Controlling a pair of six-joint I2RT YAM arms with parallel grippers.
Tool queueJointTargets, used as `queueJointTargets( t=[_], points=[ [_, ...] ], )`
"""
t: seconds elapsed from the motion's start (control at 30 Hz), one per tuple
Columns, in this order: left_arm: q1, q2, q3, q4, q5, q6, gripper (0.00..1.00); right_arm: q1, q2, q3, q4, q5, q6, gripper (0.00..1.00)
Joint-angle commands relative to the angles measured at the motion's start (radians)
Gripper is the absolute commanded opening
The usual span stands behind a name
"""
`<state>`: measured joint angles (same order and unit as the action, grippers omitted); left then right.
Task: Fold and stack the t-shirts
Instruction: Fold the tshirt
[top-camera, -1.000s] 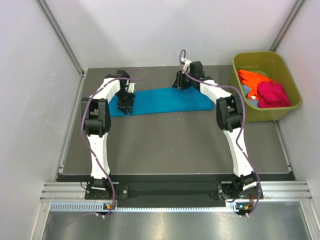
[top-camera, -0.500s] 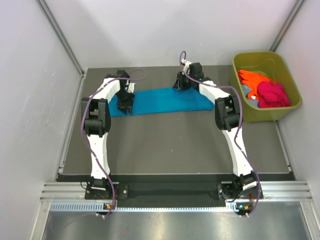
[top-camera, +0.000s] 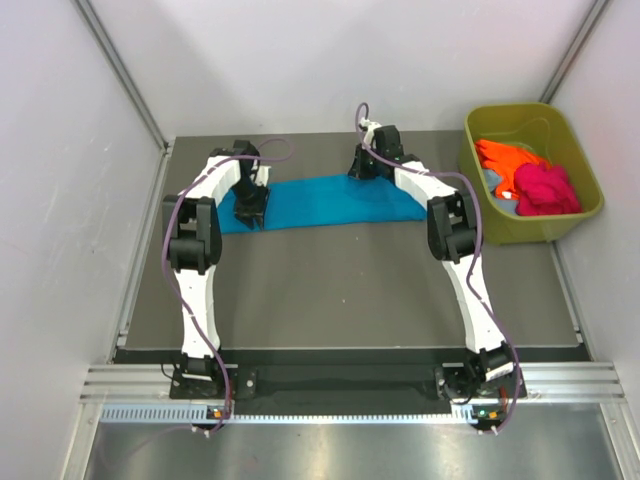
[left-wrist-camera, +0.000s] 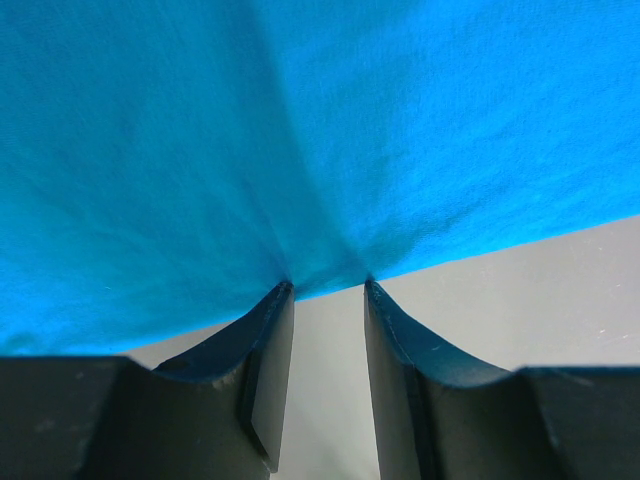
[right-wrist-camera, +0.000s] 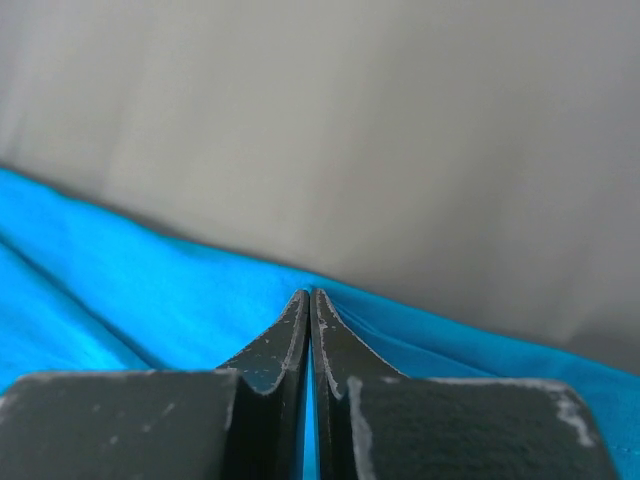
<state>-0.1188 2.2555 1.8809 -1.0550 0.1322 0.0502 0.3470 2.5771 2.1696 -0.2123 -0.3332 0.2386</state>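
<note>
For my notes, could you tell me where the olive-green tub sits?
In the top view, the tub sits at the table's far right corner, beyond the right arm, holding orange and pink shirts.

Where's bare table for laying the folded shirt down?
Bare table lies between the teal shirt and the arm bases, flanked by both arms. The far strip behind the shirt is narrow, crowded by both end effectors. The green tub fills the right corner.

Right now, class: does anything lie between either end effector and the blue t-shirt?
Nothing visible does. The right end effector is shut at the teal-blue t-shirt's far edge, and the left end effector has its tips at the near edge.
</note>
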Motion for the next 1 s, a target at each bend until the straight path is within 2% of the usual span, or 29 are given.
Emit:
queueJointTargets(
  t=[0.0,0.2,0.43,0.47,0.5,0.53,0.57,0.73,0.97],
  points=[
    [-0.002,-0.037,0.012,0.004,-0.013,-0.010,0.40,0.015,-0.014,0.064,0.031,0.003,-0.019,0.00],
    [-0.002,-0.036,0.009,0.004,-0.014,-0.010,0.40,0.021,-0.011,0.121,0.082,-0.036,-0.012,0.00],
    [-0.002,-0.030,0.021,0.000,-0.022,-0.009,0.40,0.026,0.005,0.108,0.068,-0.063,0.002,0.00],
    [-0.002,-0.031,0.021,0.000,-0.022,-0.009,0.40,0.029,0.003,0.108,0.062,-0.052,0.002,0.04],
    [-0.002,-0.031,0.017,-0.002,-0.022,-0.007,0.40,0.027,-0.001,0.104,0.050,-0.050,-0.001,0.28],
    [-0.002,-0.033,0.015,-0.002,-0.022,-0.007,0.40,0.027,-0.003,0.101,0.047,-0.047,-0.001,0.35],
    [-0.002,-0.033,0.015,0.000,-0.022,-0.007,0.40,0.029,-0.006,0.098,0.042,-0.040,-0.001,0.36],
    [-0.002,-0.028,0.023,0.001,-0.017,-0.010,0.40,0.029,-0.026,0.064,0.018,-0.018,0.004,0.35],
    [-0.002,-0.028,0.024,0.001,-0.013,-0.013,0.40,0.029,-0.021,0.041,-0.001,0.016,0.021,0.29]
  ],
)
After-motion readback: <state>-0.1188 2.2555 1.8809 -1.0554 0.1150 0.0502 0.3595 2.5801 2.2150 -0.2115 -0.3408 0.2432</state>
